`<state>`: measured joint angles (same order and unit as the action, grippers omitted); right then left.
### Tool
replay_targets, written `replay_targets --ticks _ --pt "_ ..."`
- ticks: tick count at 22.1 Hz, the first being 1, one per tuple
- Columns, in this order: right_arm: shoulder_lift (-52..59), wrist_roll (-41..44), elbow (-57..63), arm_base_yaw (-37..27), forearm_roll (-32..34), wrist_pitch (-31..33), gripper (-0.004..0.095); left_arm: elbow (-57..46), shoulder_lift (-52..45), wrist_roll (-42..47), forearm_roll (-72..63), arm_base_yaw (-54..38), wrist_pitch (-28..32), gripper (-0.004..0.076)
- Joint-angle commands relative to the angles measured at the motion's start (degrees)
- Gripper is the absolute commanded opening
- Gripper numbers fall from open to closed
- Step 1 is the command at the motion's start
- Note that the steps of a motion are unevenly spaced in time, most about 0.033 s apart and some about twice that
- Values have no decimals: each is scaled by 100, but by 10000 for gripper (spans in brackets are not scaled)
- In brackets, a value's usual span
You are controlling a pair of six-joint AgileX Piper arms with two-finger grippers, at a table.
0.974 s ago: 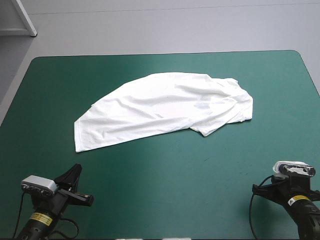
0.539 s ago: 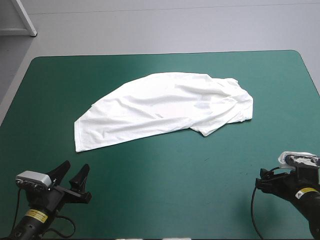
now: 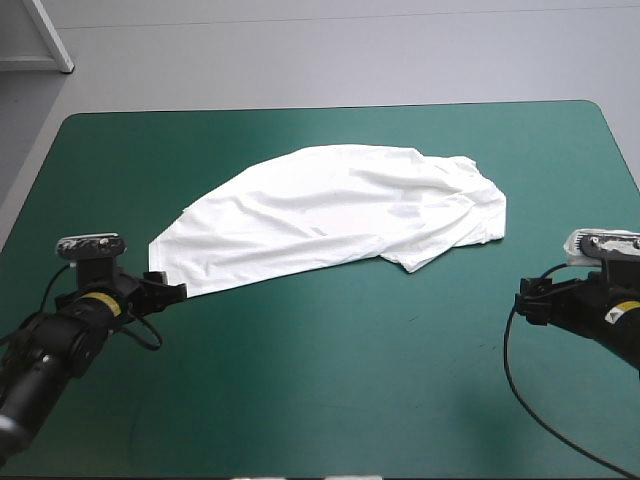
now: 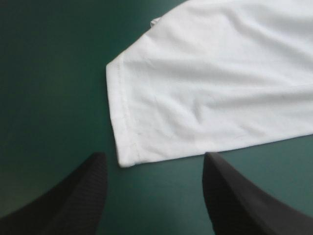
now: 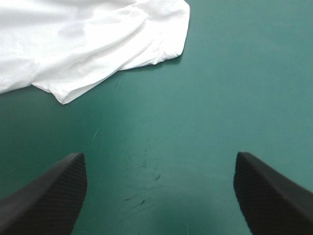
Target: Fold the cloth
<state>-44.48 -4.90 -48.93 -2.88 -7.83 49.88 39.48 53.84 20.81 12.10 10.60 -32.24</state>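
Reaching for the T-shirt's (image 3: 330, 215) near-left hem corner.
Our left end effector (image 4: 154, 160) has swung forward from the near edge of the teal-green bench (image 3: 350, 390) and stands wide, the corner just ahead of it; our right end effector (image 5: 159, 156), also wide, remains well short of the T-shirt. Beyond, the T-shirt lies spread and unmoved mid-bench, so we judge folding not yet begun.

We see soft, even overhead light on the teal-green cover (image 3: 350, 380), brightest toward its right side and dimmer at the left one. The T-shirt (image 3: 330, 215) glares almost pure white, with faint grey folds and a thin shadow under its near hem.
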Motion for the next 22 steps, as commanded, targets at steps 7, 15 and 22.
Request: replay_targets --ticks 7,15,22 --pt "-418 -103 -528 -24 -39 56 768 231 2490 -664 -1398 -941 1589 424" --pt "-936 -168 -537 61 -157 -165 764 231 3377 -708 -1542 -941 1897 302" --pt "-1834 -246 -549 989 -321 -1016 753 231 3382 -1201 -1542 -941 1755 -5"
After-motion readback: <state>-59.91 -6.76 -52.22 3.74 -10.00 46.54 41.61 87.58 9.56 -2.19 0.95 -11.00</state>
